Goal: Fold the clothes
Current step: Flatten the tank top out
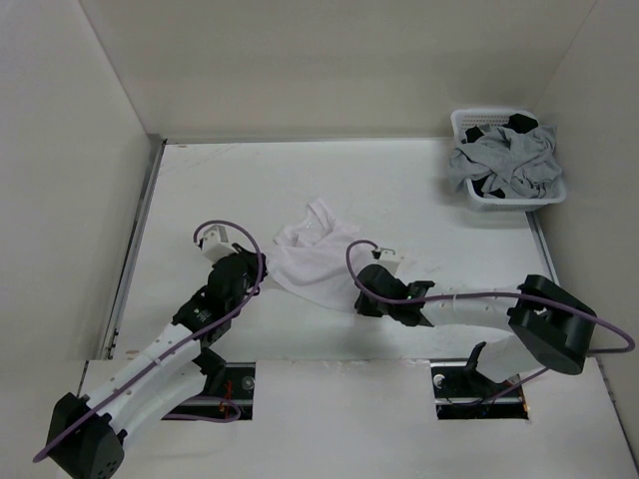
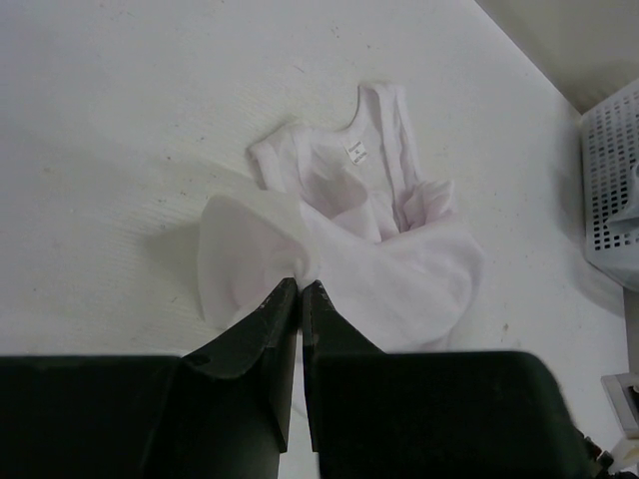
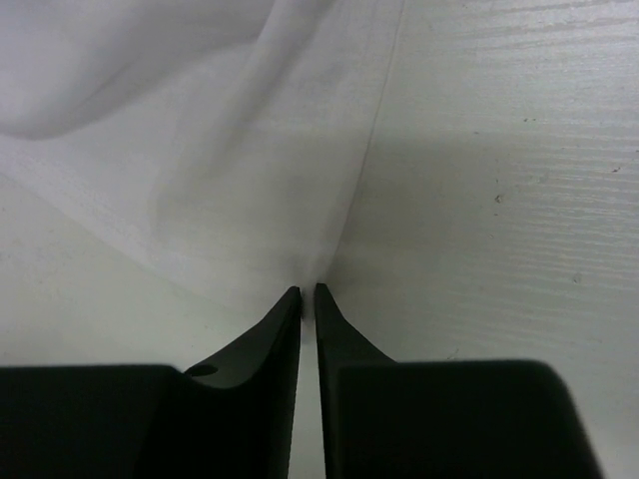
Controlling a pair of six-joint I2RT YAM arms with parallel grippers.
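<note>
The clothes, a plain white T-shirt [image 1: 308, 257], lie crumpled in the middle of the table with the collar and label at the far end [image 2: 356, 150]. My left gripper [image 1: 264, 283] is at the shirt's near left corner, and its jaws [image 2: 301, 285] are shut on a bunched fold of the fabric. My right gripper [image 1: 358, 300] is at the shirt's near right edge. In the right wrist view its jaws [image 3: 309, 291] are pressed together on the thin hem of the shirt [image 3: 200, 150], low over the table.
A white basket [image 1: 477, 203] stands at the far right corner, heaped with grey and black garments [image 1: 504, 165]; its perforated wall [image 2: 609, 190] shows at the right of the left wrist view. White walls enclose the table on three sides.
</note>
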